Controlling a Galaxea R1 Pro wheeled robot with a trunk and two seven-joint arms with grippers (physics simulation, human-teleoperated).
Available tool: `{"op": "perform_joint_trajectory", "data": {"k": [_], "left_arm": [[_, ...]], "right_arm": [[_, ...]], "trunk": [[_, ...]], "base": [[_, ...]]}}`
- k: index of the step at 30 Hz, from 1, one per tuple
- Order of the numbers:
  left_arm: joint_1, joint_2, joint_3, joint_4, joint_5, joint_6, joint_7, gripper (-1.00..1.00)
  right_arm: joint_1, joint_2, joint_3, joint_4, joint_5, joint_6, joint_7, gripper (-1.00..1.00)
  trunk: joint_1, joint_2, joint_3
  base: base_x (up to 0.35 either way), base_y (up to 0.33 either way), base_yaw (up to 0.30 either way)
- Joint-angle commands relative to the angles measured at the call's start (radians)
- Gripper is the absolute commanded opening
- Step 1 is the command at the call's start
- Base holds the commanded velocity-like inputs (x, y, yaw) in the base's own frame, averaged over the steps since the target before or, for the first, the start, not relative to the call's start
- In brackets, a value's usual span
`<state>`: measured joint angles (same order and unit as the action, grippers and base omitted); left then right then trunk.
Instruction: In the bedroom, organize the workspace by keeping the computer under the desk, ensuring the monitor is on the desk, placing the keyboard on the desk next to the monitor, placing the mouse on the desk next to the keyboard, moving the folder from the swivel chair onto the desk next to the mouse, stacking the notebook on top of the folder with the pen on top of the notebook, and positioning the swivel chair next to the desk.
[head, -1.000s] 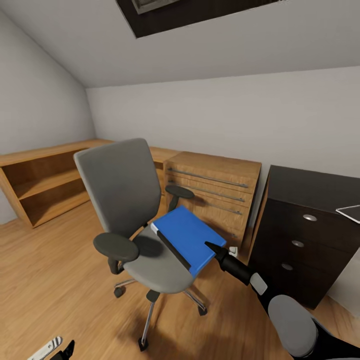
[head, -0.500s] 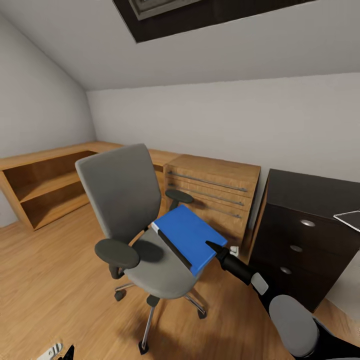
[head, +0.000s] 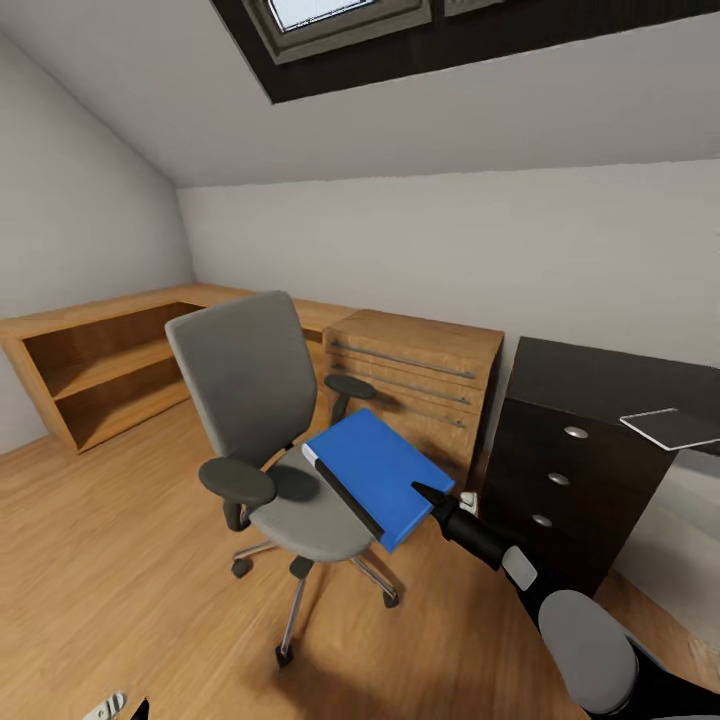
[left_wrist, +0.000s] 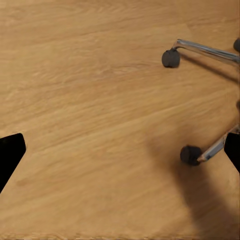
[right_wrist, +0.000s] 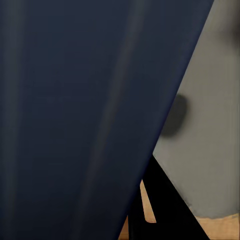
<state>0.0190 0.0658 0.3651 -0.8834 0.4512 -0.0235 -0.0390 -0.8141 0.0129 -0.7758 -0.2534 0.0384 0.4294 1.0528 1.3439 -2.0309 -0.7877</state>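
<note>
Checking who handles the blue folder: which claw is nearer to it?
Right. The right claw is at the near edge of the folder, apparently gripping it. The left claw hangs low over the floor, apart from it.

Bright blue folder (head: 375, 470); grey swivel chair (head: 262, 400), black armrests, chrome base. Black worktop (head: 590, 385), 3 silver knobs. Light wood-grain floor (head: 120, 560); pale grey walls.

Even, soft daylight from the skylight (head: 330, 12); faint shadows, mild wide-angle stretch at edges.
</note>
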Motion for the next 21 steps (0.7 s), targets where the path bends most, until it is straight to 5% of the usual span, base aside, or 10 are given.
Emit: {"op": "perform_joint_trajectory", "data": {"k": [1,14,21], "left_arm": [[0.0,0.0,0.0,0.0,0.01,-0.001,-0.004,1.0],[0.001,0.0,-0.006,0.019,0.009,-0.001,-0.005,1.0],[0.001,0.0,-0.055,0.054,0.007,0.0,-0.003,1.0]], "right_arm": [[0.0,0.001,-0.007,-0.002,0.004,0.009,0.003,-1.0],[0.0,0.004,-0.007,-0.001,0.006,0.003,0.002,-1.0],[0.0,0.006,-0.006,0.0,0.012,-0.099,-0.002,-1.0]], "trunk": [[-0.005,0.007,0.003],[-0.054,0.098,0.043],[-0.081,0.147,0.065]], "base": [[-0.284,-0.142,0.0],[-0.272,-0.156,0.0],[-0.029,-0.021,0.0]]}}
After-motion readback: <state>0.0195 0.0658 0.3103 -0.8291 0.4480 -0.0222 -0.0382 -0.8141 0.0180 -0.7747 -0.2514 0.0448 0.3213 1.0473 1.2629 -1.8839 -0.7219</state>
